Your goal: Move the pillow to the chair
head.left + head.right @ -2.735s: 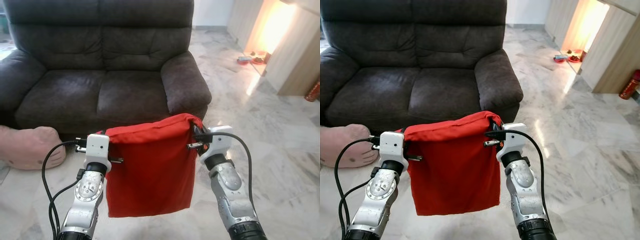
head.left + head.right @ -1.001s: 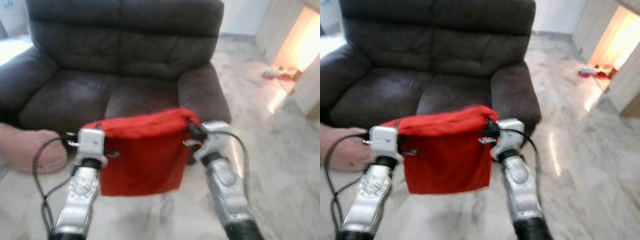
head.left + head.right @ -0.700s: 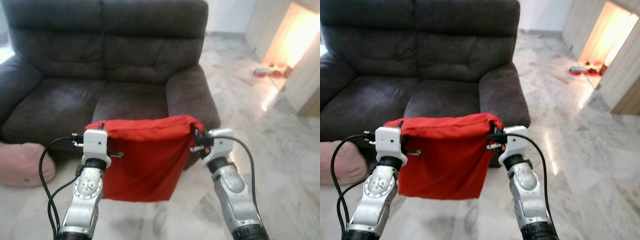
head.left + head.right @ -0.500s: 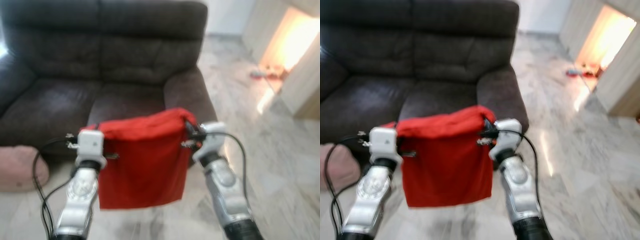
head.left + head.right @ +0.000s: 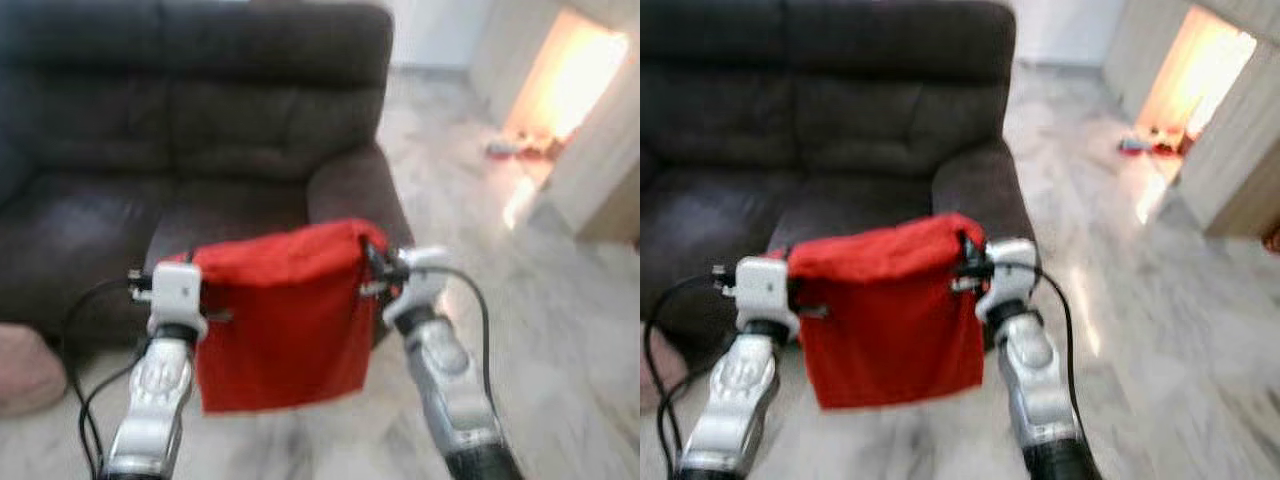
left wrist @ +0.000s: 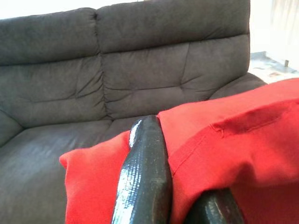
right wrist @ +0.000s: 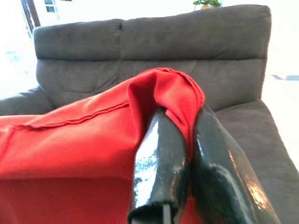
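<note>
Pillow [image 5: 280, 315] first: it is a limp red fabric thing, and I have it hanging in the air between my two hands, its top edge stretched across and its body drooping toward the marble floor [image 5: 560, 330]. My left hand [image 5: 188, 290] has its black fingers [image 6: 142, 177] pinched onto the left upper corner; in the left wrist view the red cloth bunches between them. My right hand [image 5: 372, 268] is clamped on the right upper corner, and in the right wrist view the cloth folds over the two fingers [image 7: 161, 163], which sit nearly together with fabric caught between them. Both silver arms reach forward at about the same height, well apart from each other.

Ahead of me stands a dark grey two-seat sofa [image 5: 200, 130], with the pillow hanging in front of its right armrest and not touching it. A pale pink cushion-like object [image 5: 25, 365] lies on the floor by the sofa's left end. Off to the right, bright light falls on wooden panels [image 5: 1230, 130]. The head views are blurred.
</note>
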Tool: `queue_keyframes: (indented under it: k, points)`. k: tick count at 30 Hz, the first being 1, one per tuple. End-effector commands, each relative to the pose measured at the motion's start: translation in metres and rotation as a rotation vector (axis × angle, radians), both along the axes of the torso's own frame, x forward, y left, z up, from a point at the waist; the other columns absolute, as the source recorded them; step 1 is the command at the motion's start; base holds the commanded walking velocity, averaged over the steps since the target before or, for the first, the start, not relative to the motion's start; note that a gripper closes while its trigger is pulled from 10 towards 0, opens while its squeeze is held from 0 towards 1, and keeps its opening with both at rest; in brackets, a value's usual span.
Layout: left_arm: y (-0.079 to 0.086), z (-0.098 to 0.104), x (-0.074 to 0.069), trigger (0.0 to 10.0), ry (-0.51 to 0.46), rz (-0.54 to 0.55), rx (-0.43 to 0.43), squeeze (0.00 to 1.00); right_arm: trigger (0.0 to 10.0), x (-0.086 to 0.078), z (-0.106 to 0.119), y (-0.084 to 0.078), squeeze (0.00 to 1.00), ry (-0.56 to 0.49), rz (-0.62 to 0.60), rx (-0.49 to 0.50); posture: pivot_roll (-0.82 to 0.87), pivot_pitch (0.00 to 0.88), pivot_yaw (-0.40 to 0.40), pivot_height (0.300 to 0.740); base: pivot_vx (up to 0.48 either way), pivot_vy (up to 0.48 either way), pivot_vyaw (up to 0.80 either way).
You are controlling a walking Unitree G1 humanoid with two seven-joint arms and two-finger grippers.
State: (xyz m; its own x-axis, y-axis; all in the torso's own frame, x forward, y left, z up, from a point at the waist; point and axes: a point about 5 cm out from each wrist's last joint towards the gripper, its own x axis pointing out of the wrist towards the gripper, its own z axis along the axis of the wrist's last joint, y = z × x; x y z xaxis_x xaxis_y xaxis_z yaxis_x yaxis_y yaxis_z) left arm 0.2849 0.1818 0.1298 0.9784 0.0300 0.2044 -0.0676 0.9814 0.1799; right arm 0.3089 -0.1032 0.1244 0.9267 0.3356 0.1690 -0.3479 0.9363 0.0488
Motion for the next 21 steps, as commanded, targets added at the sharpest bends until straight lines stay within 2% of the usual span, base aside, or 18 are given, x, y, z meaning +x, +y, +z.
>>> queue_keyframes:
  k: [1,10,21]
  points:
    - [-0.0089,0.0270,0.0018,10.0,-0.128,-0.036,-0.003,0.00,10.0,0.0009,0.0052,-0.0091,0.00,-0.027,-0.027,0.002,0.06,0.010,-0.029,0.740,0.349,0.000,0.00]
    - [-0.0084,0.0290,0.0019,10.0,-0.130,-0.038,0.002,0.00,10.0,0.0016,0.0058,-0.0087,0.00,-0.028,-0.026,0.001,0.06,0.010,-0.029,0.740,0.325,0.000,0.00]
    - [-0.0139,0.0255,0.0008,10.0,-0.115,-0.065,-0.019,0.00,10.0,0.0024,0.0047,-0.0095,0.00,-0.024,-0.034,0.002,0.06,0.000,-0.028,0.740,0.000,0.000,0.00]
